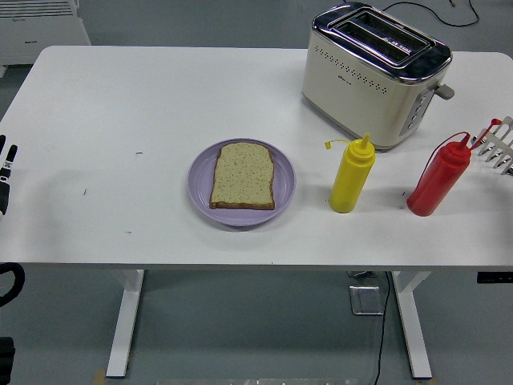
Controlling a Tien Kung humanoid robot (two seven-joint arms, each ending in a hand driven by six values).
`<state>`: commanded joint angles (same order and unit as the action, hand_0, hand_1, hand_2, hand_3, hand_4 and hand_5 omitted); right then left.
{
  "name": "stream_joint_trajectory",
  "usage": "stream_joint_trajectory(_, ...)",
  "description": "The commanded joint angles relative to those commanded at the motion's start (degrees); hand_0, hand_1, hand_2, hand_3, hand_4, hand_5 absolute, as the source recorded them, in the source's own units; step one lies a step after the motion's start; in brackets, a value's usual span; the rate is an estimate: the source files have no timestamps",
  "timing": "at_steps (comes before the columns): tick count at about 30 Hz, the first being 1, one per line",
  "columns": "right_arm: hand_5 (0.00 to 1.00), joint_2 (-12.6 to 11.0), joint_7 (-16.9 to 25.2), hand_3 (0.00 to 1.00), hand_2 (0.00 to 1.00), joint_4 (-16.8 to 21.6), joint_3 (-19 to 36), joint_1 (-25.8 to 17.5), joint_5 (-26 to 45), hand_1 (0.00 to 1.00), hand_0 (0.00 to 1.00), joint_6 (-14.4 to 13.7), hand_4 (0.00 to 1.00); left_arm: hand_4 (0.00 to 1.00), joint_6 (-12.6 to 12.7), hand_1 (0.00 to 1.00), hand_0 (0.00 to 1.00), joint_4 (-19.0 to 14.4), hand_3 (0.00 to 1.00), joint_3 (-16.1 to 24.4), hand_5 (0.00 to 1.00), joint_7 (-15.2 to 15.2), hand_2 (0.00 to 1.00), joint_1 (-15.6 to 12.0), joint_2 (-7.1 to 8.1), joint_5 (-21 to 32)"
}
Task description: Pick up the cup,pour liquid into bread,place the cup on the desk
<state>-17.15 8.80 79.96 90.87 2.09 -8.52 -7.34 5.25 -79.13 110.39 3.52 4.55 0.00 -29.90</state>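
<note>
no cup in sight; yellow plastic squeeze bottle (352, 176) upright just right of purple plate (200, 173) holding bread slice (243, 176). our right hand (498, 144) fingers spread, empty. pickup not started; next: reach, grasp bottle.

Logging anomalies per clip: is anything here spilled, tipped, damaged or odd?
Nothing is spilled or tipped. One oddity: the task names a cup, but only a yellow squeeze bottle and a red squeeze bottle stand upright, caps off, beside the bread.

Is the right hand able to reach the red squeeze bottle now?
Can't tell: the right hand, fingers spread, is out of view.
</note>
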Motion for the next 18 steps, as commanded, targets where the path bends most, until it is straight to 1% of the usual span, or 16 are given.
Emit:
stream_joint_trajectory(4,0.624,-0.07,-0.99,0.796,0.734,0.00,0.40,0.20,-0.88,0.707,0.764,-0.10,0.622,0.523,-0.01,0.730,0.777,-0.01,0.659,0.03,0.927,0.01,0.727,-0.01,0.00,-0.02)
stream_joint_trajectory(15,0.630,0.13,-2.09,0.790,0.729,-0.18,0.58,0.15,-1.48,0.703,0.756,0.01,0.619,0.523,0.00,0.730,0.777,0.00,0.660,-0.05,0.926,0.00,0.727,0.00,0.00,-0.07)
stream_joint_trajectory(16,0.630,0.14,-2.12,0.769,0.727,-0.19,0.58,0.15,-1.49,0.701,0.754,0.02,0.617,0.522,0.00,0.730,0.777,0.01,0.659,-0.06,0.925,0.00,0.727,0.01,0.00,-0.07)
stream_joint_trajectory(18,0.630,0.19,-2.21,0.769,0.727,-0.23,0.56,0.15,-1.55,0.701,0.754,0.10,0.617,0.522,0.02,0.730,0.777,0.03,0.659,-0.07,0.925,-0.01,0.727,0.00,0.00,-0.09)
